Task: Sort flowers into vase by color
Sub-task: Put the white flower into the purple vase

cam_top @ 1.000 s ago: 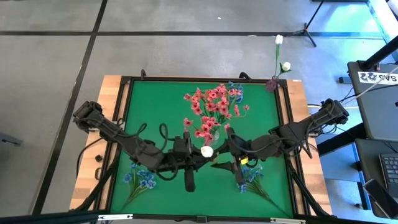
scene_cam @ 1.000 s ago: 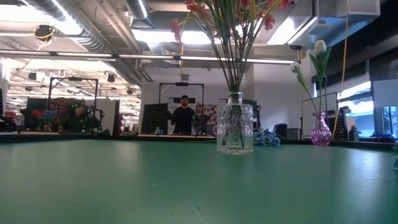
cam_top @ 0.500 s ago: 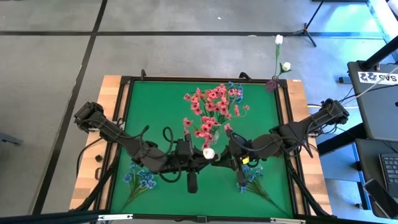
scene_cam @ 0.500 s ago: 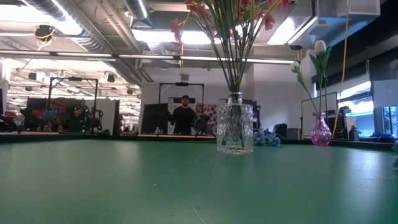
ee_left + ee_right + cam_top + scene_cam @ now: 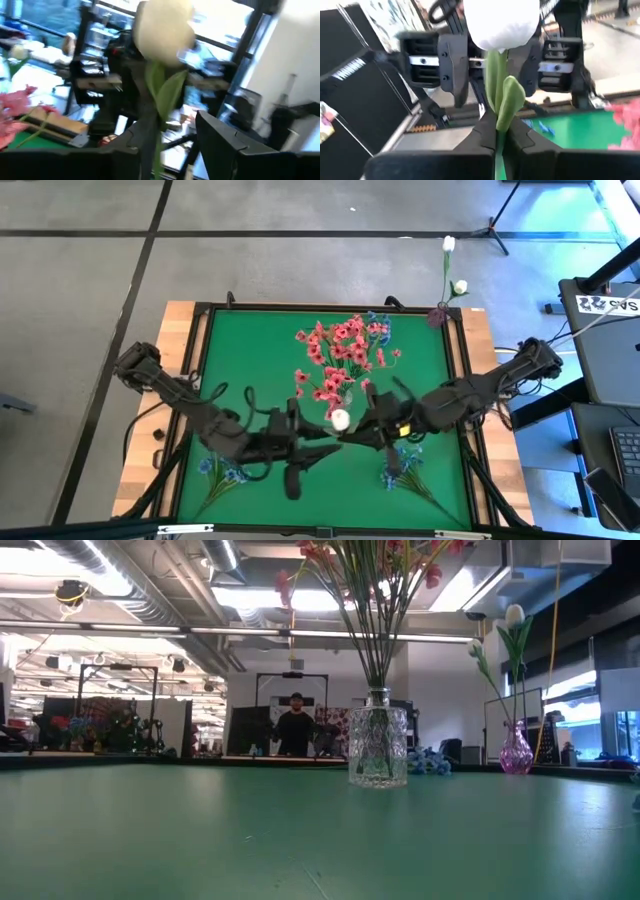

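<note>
Both arms meet over the middle of the green table [image 5: 240, 350], and between them floats a white bud [image 5: 340, 419], held up off the mat, just in front of the pink flowers [image 5: 340, 345]. The right gripper [image 5: 501, 131] has its fingers pinched tight on the bud's green stem [image 5: 495, 75], the white head standing straight above them. The left gripper [image 5: 167, 137] sits right opposite, its fingers partly open with the stem rising in the gap between them; whether either finger touches the stem, I cannot tell.

Behind them, the clear glass vase [image 5: 378, 748] stands upright mid-table, packed with pink blooms, a few blue ones [image 5: 380, 330] lying behind it. Two blue sprigs lie flat near the front edge: one on the left [image 5: 225, 470], one on the right [image 5: 405, 470]. In the far right corner a small pink vase [image 5: 516, 752] holds two white buds [image 5: 514, 616].
</note>
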`<state>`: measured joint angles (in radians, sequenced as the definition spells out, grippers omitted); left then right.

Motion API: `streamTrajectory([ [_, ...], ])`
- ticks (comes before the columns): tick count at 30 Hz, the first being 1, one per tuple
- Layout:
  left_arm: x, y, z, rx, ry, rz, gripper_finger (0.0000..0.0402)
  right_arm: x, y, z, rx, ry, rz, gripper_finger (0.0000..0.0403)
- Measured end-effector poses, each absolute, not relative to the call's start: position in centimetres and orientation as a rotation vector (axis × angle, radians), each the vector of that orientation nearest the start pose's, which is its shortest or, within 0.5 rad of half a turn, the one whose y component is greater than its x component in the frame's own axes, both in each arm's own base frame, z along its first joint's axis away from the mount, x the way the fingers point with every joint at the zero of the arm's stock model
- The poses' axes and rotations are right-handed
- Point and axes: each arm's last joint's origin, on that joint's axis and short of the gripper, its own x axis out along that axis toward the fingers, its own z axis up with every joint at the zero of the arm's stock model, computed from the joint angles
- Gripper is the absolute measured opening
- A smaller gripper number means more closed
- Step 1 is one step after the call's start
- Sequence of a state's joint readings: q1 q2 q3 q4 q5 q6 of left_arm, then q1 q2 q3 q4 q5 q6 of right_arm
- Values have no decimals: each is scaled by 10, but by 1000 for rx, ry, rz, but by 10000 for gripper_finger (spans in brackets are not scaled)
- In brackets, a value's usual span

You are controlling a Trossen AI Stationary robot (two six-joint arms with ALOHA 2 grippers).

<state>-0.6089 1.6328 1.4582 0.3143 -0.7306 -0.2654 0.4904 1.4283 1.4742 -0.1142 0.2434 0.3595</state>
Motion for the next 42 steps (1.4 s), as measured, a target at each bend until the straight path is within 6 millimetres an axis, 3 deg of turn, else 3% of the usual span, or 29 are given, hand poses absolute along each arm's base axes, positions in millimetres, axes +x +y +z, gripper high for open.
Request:
streamTrajectory([
  [6,285,-223,412,-286,-126,-11,149,263,130,464,354,-91,216,6],
  [10,272,-235,415,-275,-129,-55,150,241,117,485,314,-207,175,5],
  [23,267,-241,414,-276,-126,-78,150,128,46,539,200,-434,-284,3],
  [28,275,-232,415,-306,-134,-51,150,102,28,543,75,-381,-516,3],
  [33,294,-211,414,-300,-130,-111,151,92,14,538,-85,-235,-735,2],
  [37,313,-185,414,-289,-136,-131,150,91,1,523,-173,-136,-861,2],
  [42,326,-147,421,-241,-156,-52,150,94,-18,490,-228,-80,-1012,2],
])
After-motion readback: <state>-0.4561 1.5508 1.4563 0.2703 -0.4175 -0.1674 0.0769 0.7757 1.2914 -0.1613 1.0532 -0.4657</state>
